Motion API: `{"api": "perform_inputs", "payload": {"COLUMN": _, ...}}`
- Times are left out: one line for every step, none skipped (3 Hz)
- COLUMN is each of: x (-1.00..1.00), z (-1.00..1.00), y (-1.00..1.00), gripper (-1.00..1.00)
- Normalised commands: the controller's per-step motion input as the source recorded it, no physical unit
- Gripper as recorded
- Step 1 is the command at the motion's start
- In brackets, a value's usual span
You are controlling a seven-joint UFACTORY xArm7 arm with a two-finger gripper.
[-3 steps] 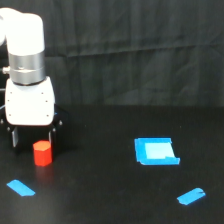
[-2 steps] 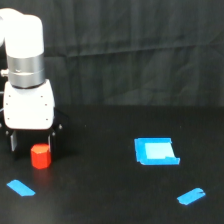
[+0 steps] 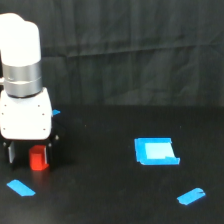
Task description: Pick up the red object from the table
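Note:
The red object (image 3: 39, 159), a small stubby red-orange block, stands on the black table (image 3: 100, 190) at the exterior view's left. My gripper (image 3: 31, 156) hangs under the white arm body (image 3: 25, 120), low over the table, with the block between its dark fingers. The left finger (image 3: 10, 153) stands clear of the block with a dark gap between them. The right finger (image 3: 53, 149) sits close beside it. The jaws look open around the block, whose top shows below the gripper body.
A blue square patch (image 3: 156, 151) lies on the table right of centre. Blue tape strips lie at the front left (image 3: 21, 188), the front right (image 3: 191, 196) and just behind the arm (image 3: 56, 112). A black cloth backdrop hangs behind.
The arm has come down, so the gripper body now sits lower over the red object and its top still shows below. The block still rests on the table.

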Motion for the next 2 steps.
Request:
{"api": "perform_inputs", "payload": {"x": 0.12, "z": 0.06, "y": 0.38, "gripper": -1.00}}
{"api": "perform_inputs", "payload": {"x": 0.01, "z": -0.09, "y": 0.18, "gripper": -0.99}}
